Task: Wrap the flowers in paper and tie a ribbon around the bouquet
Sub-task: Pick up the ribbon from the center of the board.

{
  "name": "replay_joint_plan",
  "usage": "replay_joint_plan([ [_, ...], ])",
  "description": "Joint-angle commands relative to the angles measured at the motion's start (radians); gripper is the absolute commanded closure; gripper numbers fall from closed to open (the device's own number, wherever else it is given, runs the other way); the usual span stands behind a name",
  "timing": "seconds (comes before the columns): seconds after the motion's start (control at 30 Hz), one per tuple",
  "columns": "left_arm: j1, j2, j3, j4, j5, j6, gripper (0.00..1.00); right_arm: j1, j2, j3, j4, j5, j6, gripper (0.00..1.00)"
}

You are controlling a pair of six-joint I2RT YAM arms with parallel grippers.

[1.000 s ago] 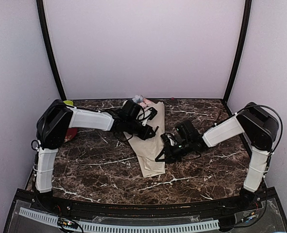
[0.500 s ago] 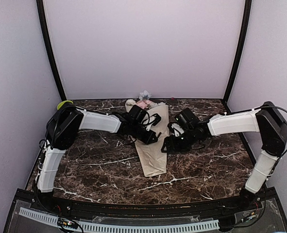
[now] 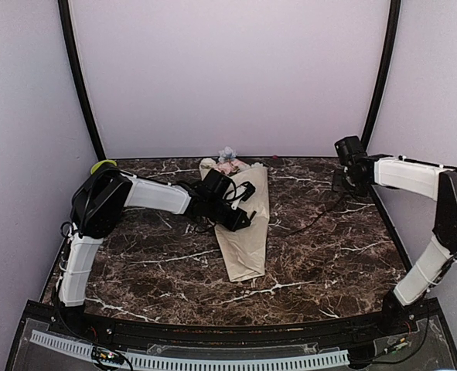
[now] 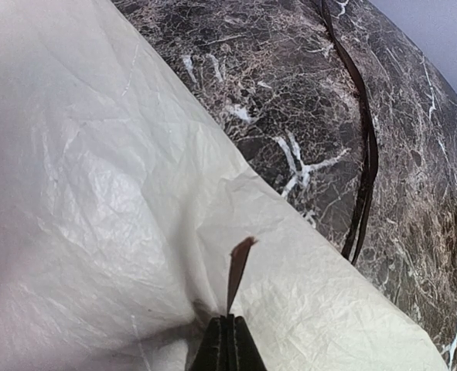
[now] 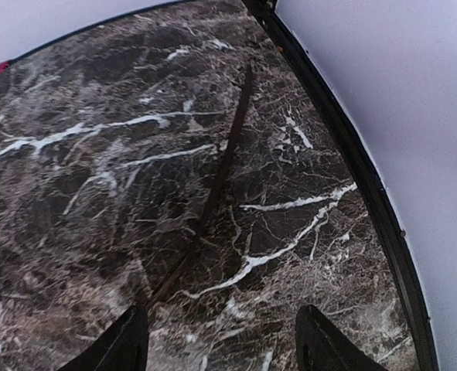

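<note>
Though already wrapped, to judge by the bouquet point(image 3: 247, 247) lying lengthwise on the worktop point(image 3: 329, 263) with the flowers point(image 3: 228, 161) at its far, wide end, not yet tied; probably midway through the ribbon step; right over the bouquet's crinkled paper point(image 4: 97, 193), pinched fully shut on a short loose end of the ribbon point(image 4: 365, 147): the left claw point(image 4: 228, 352); off the bouquet's right side, a slack dark strand lying across the bare stone, with no telling whether it joins the pinched end under the paper; well to the right of the bouquet, toward the far corner, spread wide above that strand and gripping nothing: the right claw point(image 5: 224, 344); as to handling, likely a very light, limp and slick ribbon, apt to slip from a weak pinch or to twist; best taken flat across its width, close beside the bouquet, to keep the free run short; thin paper, easily crushed and ready to spring open, so no hard squeeze; safest to bind at the narrow waist below the flowers, clear of the soft heads; some risk of dragging the featherweight bouquet sideways with a hard pull.
</note>
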Motion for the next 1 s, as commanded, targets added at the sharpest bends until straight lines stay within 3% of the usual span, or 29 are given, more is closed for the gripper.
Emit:
replay_joint_plan([
  [0.0, -0.005, -0.019, -0.047, -0.111, -0.016, 0.021, 1.0, -0.052, 0.137, 0.065, -0.012, -0.079, 0.031, 0.35],
  [0.1, -0.005, -0.02, -0.047, -0.109, -0.003, 0.019, 1.0, -0.084, 0.218, 0.105, -0.017, -0.14, 0.023, 0.31],
  [0.43, -0.005, -0.026, -0.054, -0.114, -0.013, 0.03, 1.0, -0.157, 0.39, 0.169, 0.0, -0.229, 0.004, 0.33],
  [0.6, -0.005, -0.028, -0.051, -0.121, -0.02, 0.036, 1.0, -0.197, 0.43, 0.163, 0.024, -0.354, -0.036, 0.51],
  [0.83, -0.005, -0.032, -0.051, -0.131, -0.035, 0.043, 1.0, -0.262, 0.384, 0.097, 0.104, -0.522, -0.049, 1.0],
  [0.97, -0.005, -0.042, -0.056, -0.135, -0.038, 0.05, 1.0, -0.277, 0.332, 0.125, 0.091, -0.55, -0.093, 1.0],
])
